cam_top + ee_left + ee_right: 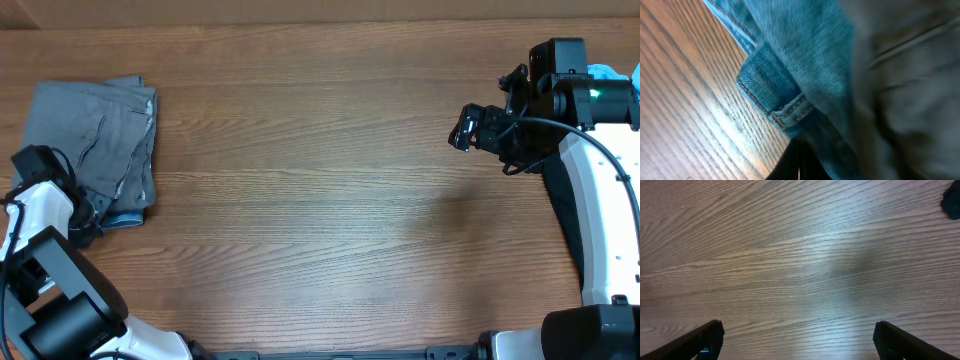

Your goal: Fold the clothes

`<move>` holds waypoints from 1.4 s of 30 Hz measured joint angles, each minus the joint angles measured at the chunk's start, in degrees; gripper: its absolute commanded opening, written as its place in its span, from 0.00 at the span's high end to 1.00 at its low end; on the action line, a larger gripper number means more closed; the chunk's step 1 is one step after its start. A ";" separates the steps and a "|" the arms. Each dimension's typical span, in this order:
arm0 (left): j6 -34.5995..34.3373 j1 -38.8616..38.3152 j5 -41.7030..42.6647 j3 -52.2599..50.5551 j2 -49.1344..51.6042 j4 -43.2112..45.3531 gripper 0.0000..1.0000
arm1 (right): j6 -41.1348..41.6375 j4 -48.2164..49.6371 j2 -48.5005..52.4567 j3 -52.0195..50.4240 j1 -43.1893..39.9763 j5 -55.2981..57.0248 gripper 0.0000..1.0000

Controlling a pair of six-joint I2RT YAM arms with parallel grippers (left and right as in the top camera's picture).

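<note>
A brown wooden surface (pixel 320 200) fills the view, its grain running in long, fine lines from left to right. Soft light from above leaves a pale sheen across the middle of the wood, with a faint darker patch beside it. A paler strip runs along the far edge.

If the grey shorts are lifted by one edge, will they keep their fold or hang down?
Probably hang down: the shorts lie soft and creased, so the fold would likely open. They look thin, so probably light. They rest on denim, cloth on cloth, so a push may bunch them rather than slide them.
</note>
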 measured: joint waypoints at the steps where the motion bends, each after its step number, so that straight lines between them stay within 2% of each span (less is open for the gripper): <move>1: 0.00 0.00 -0.02 -0.28 0.37 0.42 0.96 | -0.02 0.02 0.00 0.00 0.02 -0.02 0.00; 42: 7.39 0.00 -4.17 -0.79 1.62 14.53 0.96 | 0.00 0.00 0.00 0.00 0.00 0.00 0.00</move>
